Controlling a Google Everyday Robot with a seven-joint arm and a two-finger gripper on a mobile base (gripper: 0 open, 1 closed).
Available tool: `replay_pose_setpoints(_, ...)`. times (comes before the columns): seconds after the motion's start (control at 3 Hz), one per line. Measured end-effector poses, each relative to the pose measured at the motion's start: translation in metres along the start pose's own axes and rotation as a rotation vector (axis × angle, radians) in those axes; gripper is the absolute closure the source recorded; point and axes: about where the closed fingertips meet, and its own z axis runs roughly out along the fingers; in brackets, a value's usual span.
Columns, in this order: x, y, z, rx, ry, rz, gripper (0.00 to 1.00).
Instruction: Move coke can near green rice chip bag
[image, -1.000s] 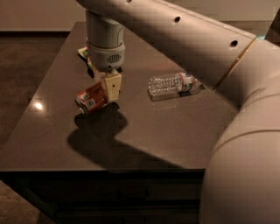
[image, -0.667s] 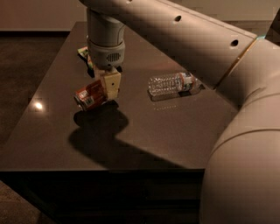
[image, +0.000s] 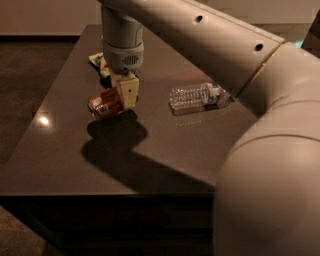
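The coke can (image: 104, 104), red-orange with a white label patch, lies tilted on its side in my gripper (image: 121, 97), just above the dark table (image: 60, 150). The gripper points straight down and is shut on the can's right end; one tan finger (image: 129, 91) shows in front of it. The green rice chip bag (image: 99, 64) lies on the table just behind the gripper, toward the far left. The wrist hides most of it, so only its left part with the yellow edge shows.
A clear plastic water bottle (image: 197, 95) lies on its side to the right of the can. My large white arm (image: 260, 125) fills the right side of the view. The table's left edge (image: 30, 135) and front edge are close by.
The gripper with the coke can has shifted slightly back, toward the green bag. The bottle has not moved.
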Motion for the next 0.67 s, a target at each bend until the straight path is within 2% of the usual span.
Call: replay_pose_setpoints(0.67,0.047,-0.056,0.002,0.033,0.008,0.125,1.00)
